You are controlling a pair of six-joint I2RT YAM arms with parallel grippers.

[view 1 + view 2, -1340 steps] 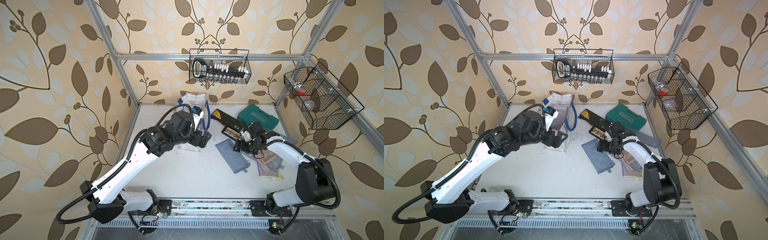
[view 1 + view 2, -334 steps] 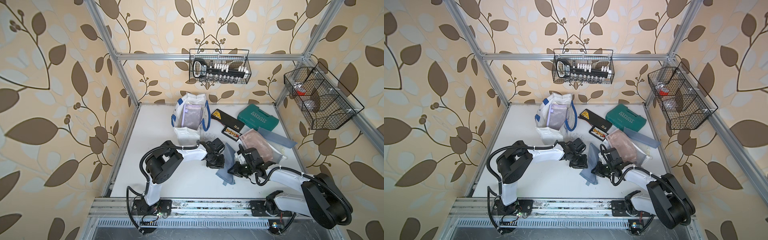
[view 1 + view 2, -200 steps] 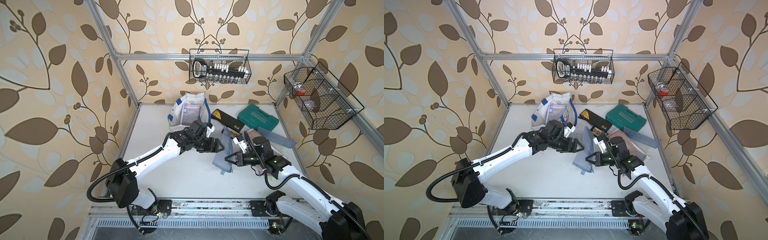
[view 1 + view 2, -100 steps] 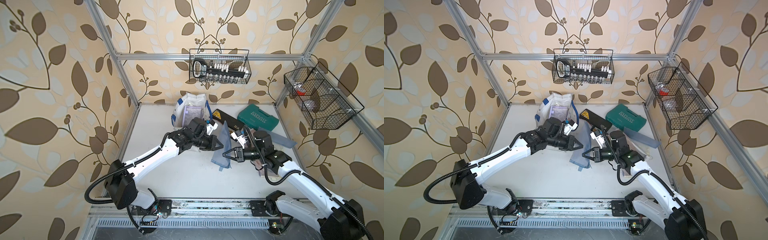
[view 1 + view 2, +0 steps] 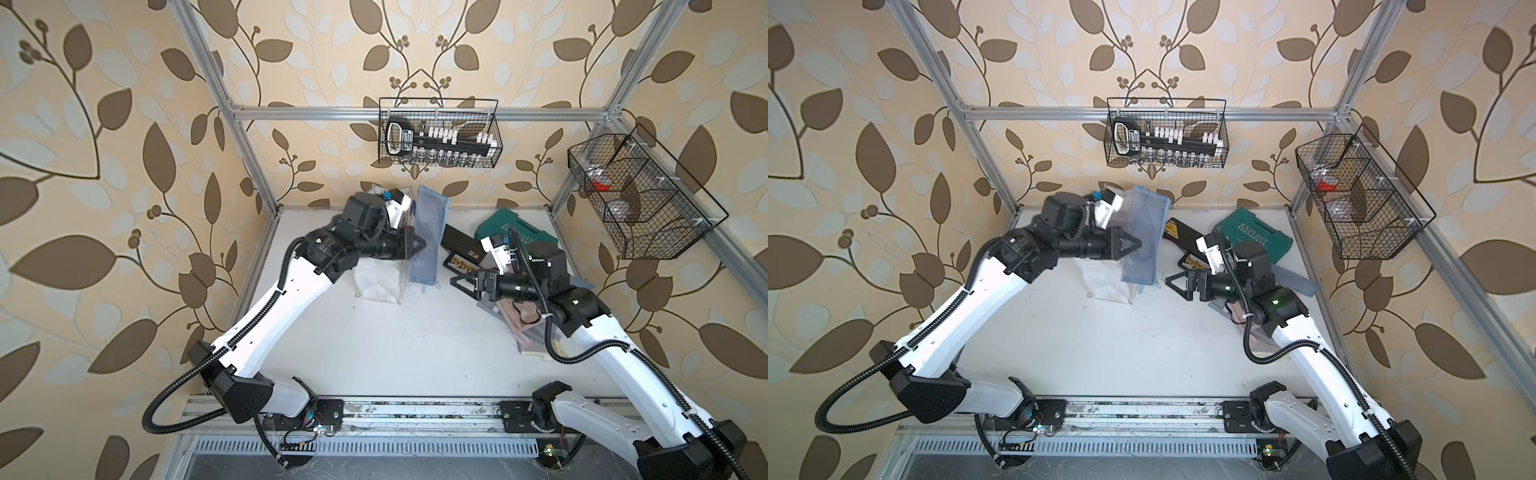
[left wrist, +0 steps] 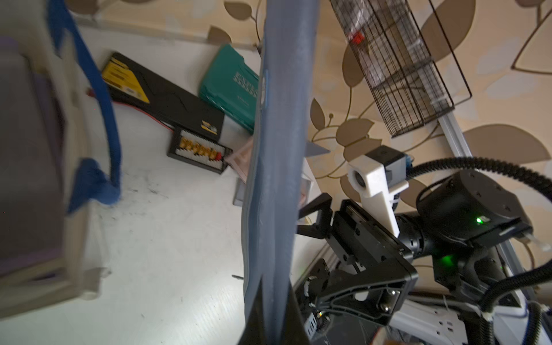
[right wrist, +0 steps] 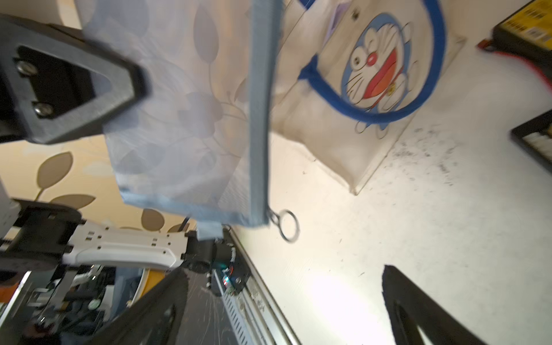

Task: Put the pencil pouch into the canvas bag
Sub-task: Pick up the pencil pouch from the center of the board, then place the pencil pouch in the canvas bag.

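Leaf-print wallpaper all round, metal frame, white table (image 5: 395, 340). One wire basket (image 5: 440, 137) hangs on the back wall at 12 o'clock, and a second basket (image 5: 636, 195) on the side wall at 2 o'clock.

My left end effector (image 5: 419, 246) is clamped on the pencil pouch (image 5: 428, 232), gripping one long edge around mid-length. The pouch is blue see-through mesh, up off the table, standing on end and slightly tilted. It shows in both top views, here too (image 5: 1144, 232). A zipper ring (image 7: 288, 225) dangles off its lower corner.

The canvas bag (image 5: 380, 280) sits upright at 11 o'clock from table centre, mostly hidden by my left arm in both top views. The pouch is on the bag's 3 o'clock side, just beside it, not inside. The left wrist view shows bare table between the bag (image 6: 44, 149) and the pouch (image 6: 274, 149). The bag has a blue handle (image 6: 98, 89) and a cartoon print (image 7: 373, 68) on its face.

My right end effector (image 5: 461, 282) has its jaws wide apart and holds nothing. It is at 4 o'clock from the pouch, near its lower end and not touching it.

The green tool case (image 5: 515, 232) is at 2 o'clock on the table, with a black case (image 5: 459, 243) on its 9 o'clock side. Pinkish flat things lie under my right arm, partly hidden, and I cannot tell what they are.
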